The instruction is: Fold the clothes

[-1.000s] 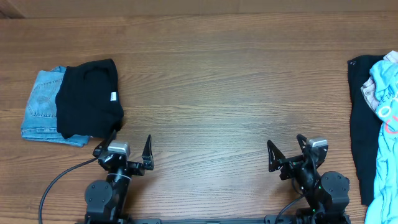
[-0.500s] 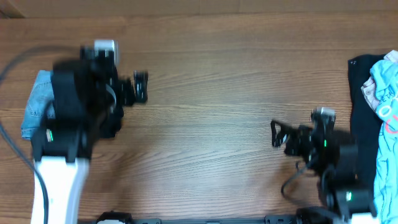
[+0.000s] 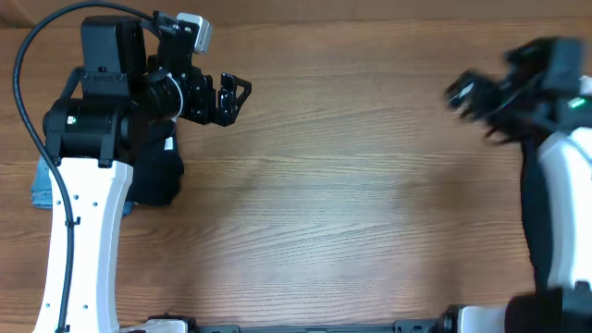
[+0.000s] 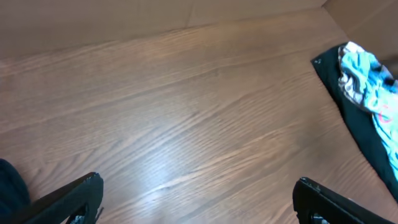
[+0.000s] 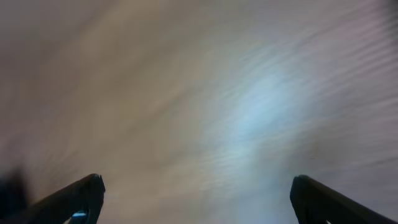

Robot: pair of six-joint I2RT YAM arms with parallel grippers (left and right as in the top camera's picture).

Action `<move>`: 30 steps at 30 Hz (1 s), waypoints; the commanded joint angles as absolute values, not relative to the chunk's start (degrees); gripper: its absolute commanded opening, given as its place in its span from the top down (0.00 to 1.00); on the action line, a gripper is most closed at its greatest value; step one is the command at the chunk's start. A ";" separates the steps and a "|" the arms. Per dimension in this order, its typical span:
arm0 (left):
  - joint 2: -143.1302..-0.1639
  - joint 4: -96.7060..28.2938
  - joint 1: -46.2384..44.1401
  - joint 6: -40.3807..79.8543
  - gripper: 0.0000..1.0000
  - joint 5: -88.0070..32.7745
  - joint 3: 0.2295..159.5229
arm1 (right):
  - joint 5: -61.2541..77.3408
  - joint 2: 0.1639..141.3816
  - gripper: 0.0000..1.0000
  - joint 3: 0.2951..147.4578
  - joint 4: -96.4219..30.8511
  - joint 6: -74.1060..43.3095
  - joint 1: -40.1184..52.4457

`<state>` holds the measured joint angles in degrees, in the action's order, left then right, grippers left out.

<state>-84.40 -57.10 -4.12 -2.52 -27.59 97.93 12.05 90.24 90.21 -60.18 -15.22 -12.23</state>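
Reaching comes first, by my reading: both arms stand high over the table (image 3: 351, 213) and neither holds anything. The left gripper (image 3: 237, 100) sits in the upper left of the overhead frame, fingers spread wide and pointing toward the middle. The right gripper (image 3: 468, 92) is a dark smear in the upper right. Its wrist view shows its fingers (image 5: 78, 198) wide apart too, with only streaked wood grain between them.

The T-shirt (image 4: 365, 81) shows best from the left wrist camera, at the upper right of that frame. It is a light blue crumpled heap lying on a black cloth (image 4: 357, 134) by the table's edge. Overhead, the right arm covers that spot, so only a strip of the black cloth shows at the right edge. The shirt is probably beneath the arm, though I cannot confirm it there. At the left edge of the overhead frame, a dark folded garment (image 3: 159, 176) rests on folded jeans (image 3: 44, 185), partly hidden by the left arm.

To do this step well, the right gripper should come down on the blue fabric alone, pinching a raised ridge so the black cloth underneath is not caught. Then it should drag the shirt to the bare centre, where both arms reach, and spread it flat before any fold. A pinch near a shoulder or hem would make the spreading easier.
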 commanded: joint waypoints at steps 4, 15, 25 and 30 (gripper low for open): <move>-84.33 -57.71 -4.27 -4.75 0.00 -26.83 99.46 | 7.40 103.83 0.08 98.78 -53.45 -20.08 -29.19; -84.33 -58.89 -5.43 -4.73 0.00 -26.83 99.46 | 1.41 120.40 0.16 98.74 -38.65 -21.85 -37.04; -84.33 -59.42 -6.09 -4.75 0.01 -26.81 99.46 | 5.04 121.95 0.96 100.55 -38.48 -24.03 -36.84; -84.29 -58.19 -6.02 -4.75 0.19 -21.69 99.50 | 18.15 109.84 0.96 106.02 -43.53 -21.32 -35.79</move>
<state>-84.40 -59.05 -5.65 -3.92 -26.00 97.93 8.36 121.14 100.84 -42.44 -23.22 -37.26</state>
